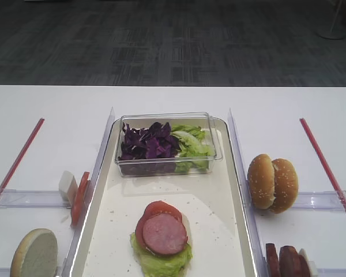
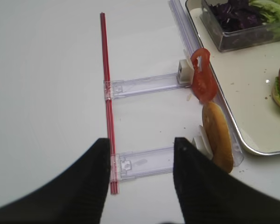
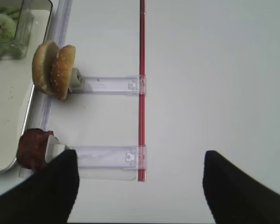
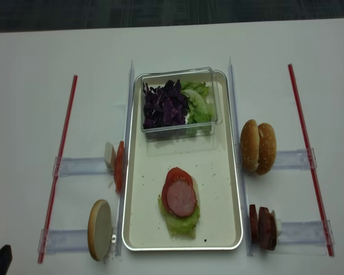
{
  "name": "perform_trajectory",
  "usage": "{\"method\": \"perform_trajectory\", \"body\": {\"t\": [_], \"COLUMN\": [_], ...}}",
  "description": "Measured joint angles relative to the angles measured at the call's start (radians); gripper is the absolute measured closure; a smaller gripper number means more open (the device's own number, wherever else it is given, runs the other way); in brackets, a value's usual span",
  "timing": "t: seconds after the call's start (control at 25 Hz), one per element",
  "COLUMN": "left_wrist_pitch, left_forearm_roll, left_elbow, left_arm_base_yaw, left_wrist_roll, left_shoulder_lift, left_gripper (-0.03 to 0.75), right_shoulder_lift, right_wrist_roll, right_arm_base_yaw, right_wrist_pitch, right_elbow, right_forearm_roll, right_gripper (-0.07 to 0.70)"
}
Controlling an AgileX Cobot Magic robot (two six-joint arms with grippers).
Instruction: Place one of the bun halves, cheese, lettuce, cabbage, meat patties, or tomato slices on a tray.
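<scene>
Bright, even light; soft shadows.

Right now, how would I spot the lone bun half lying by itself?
Start at the long cream tray in the middle of the white table. Go to its near left corner; just outside the rim a single bun half stands on edge, pale cut face showing. The pair of buns sits just outside the tray's right rim.

We see a white table [image 4: 178, 46] with grey carpet [image 1: 161, 40] past its far edge. Near each side edge a red strip [image 4: 60, 166] [image 4: 309, 157] runs front to back. Four clear plastic rails [image 4: 80, 167] [image 4: 66, 240] [image 4: 295, 158] [image 4: 304, 232] lie crosswise from the strips toward the middle. A small clear plastic box [image 4: 180, 129] sits toward the table's far middle.
</scene>
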Motion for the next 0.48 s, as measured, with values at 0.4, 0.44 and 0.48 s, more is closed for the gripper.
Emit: {"method": "perform_trajectory", "body": {"t": [0.4,0.44,0.48], "left_wrist_pitch": [0.0,0.0,0.0], "left_forearm_roll": [0.0,0.0,0.0], "left_elbow": [0.0,0.0,0.0], "left_arm_base_yaw": [0.0,0.0,0.0], "left_wrist_roll": [0.0,0.0,0.0], "left_shoulder_lift": [0.0,0.0,0.0], "left_gripper": [0.422,0.422,0.422], "right_shoulder_lift": [-0.035,-0.037,-0.039], "right_wrist_roll": [-0.021,-0.028,-0.028], "right_arm_base_yaw": [0.0,0.0,0.0], "right_wrist_pitch": [-0.038,-0.045,-0.052], "right_elbow": [0.148,0.155,0.163], "right_forearm_roll": [0.03,0.03,0.03], "right_gripper": [0.059,0.059,0.059]}}
